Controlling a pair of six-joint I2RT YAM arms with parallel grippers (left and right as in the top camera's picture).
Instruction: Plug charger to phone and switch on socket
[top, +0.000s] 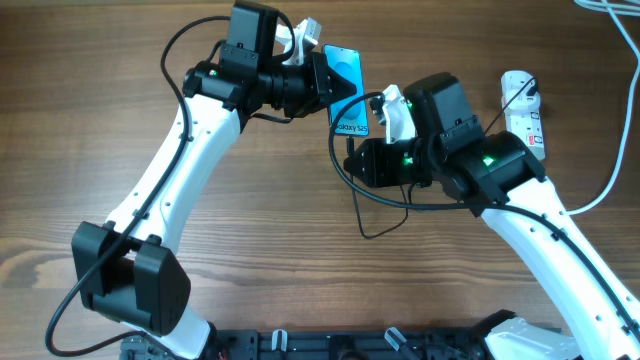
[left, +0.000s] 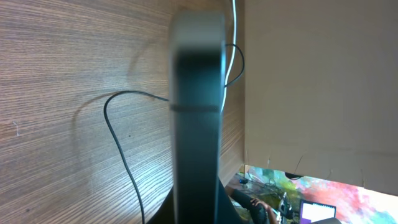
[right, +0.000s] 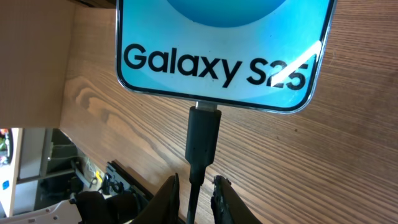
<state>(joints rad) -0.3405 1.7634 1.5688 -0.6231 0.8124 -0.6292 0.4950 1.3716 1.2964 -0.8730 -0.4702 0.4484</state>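
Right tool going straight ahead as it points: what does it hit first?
Likely the charger connector, seated at the phone bottom edge; the right tool straddles its cable just behind it.

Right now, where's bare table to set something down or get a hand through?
Free: the wood left of the left arm, up to the top-left corner; the patch between it and the right arm, below the black cable loop. Crowded: around the phone, and the right edge by the power strip.
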